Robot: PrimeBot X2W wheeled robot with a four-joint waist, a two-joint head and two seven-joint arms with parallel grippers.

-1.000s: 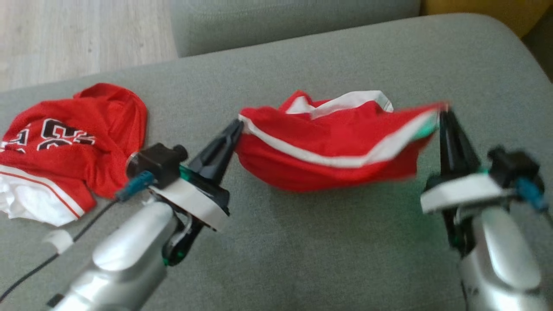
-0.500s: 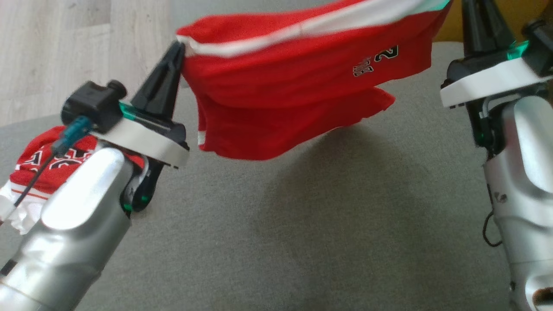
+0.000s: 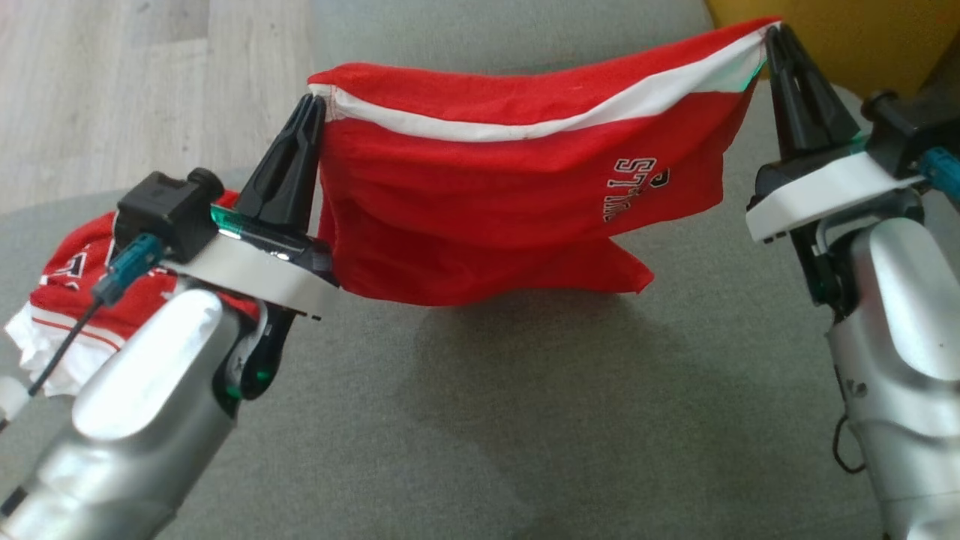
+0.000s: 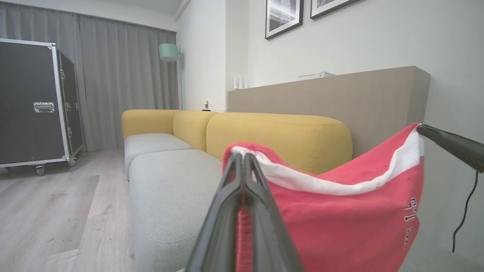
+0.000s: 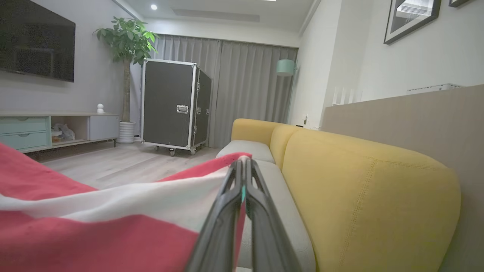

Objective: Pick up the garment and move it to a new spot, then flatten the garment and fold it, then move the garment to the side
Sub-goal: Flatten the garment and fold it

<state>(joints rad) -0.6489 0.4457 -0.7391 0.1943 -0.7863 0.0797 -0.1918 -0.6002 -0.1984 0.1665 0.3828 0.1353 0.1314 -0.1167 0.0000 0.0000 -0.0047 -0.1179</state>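
The garment [image 3: 487,202] is a pair of red shorts with a white waistband and black lettering, hanging in the air above the grey sofa seat [image 3: 525,420]. My left gripper [image 3: 313,105] is shut on its left waistband corner, and my right gripper [image 3: 772,34] is shut on the right corner. The waistband sags between them and the lower hem hangs just above the cushion. In the left wrist view my left gripper [image 4: 242,158] pinches red cloth of the garment [image 4: 340,219]. The right wrist view has my right gripper [image 5: 242,164] pinching the garment [image 5: 94,230] at its white band.
A second red jersey [image 3: 71,300] with white trim lies crumpled on the seat at the left, partly behind my left arm. Wooden floor [image 3: 112,82] lies beyond the seat's far edge. A yellow sofa back [image 5: 359,189] stands to the right, and a black wheeled case [image 5: 174,105] across the room.
Both grippers have lifted the garment off the cushion and stretched it by the waistband. Since half a second ago it has come down a little, and the head camera has shifted.
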